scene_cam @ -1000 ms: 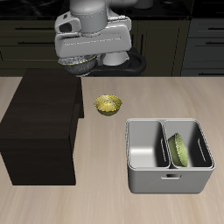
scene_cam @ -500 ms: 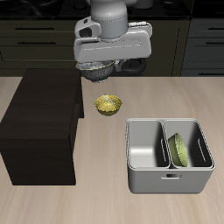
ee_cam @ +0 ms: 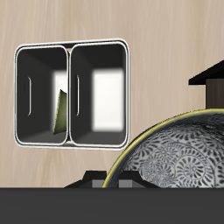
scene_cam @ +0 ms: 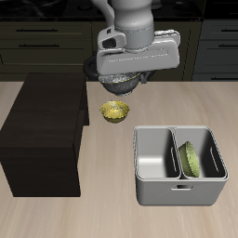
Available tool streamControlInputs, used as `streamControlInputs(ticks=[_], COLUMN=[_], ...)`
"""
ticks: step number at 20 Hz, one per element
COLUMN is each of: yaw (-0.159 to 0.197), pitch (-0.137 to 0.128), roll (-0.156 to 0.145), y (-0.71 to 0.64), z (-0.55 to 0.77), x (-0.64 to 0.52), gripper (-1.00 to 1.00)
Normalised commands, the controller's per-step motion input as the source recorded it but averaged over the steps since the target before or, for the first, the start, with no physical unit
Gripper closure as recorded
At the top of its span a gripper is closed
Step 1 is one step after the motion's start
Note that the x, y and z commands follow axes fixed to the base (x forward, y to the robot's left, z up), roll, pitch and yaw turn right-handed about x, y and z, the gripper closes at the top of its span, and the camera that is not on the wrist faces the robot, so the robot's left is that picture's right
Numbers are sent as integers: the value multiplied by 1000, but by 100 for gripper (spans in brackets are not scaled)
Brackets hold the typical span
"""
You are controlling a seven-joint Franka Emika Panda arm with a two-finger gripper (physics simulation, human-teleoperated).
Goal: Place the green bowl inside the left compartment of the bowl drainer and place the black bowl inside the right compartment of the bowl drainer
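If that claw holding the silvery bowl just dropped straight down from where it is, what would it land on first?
Probably the bare table, or the golden bowl, which sits just below the gripper and its black bowl in the exterior view. Depth is unclear. The bowl drainer lies nearer the front.

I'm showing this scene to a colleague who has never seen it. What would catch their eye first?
Probably the gripper above the table's back, carrying the black bowl, whose speckled surface looms large in the wrist view. Next, the grey bowl drainer near the front edge, with the green bowl standing on edge in one compartment and the other empty. A golden bowl sits between them, beside a dark cabinet.
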Motion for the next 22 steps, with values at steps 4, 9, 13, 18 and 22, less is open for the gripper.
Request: streamControlInputs(ticks=[4,9,13,18,22], yaw=[-24,-14,-14,6,-7], pitch=[21,11,17,13,3], roll=[1,-4,3,13,57], y=[190,179,238,330,339], z=[-75,-70,-152,-131,-4], x=[233,128,83,45,-8], gripper=[100,100,100,100,100])
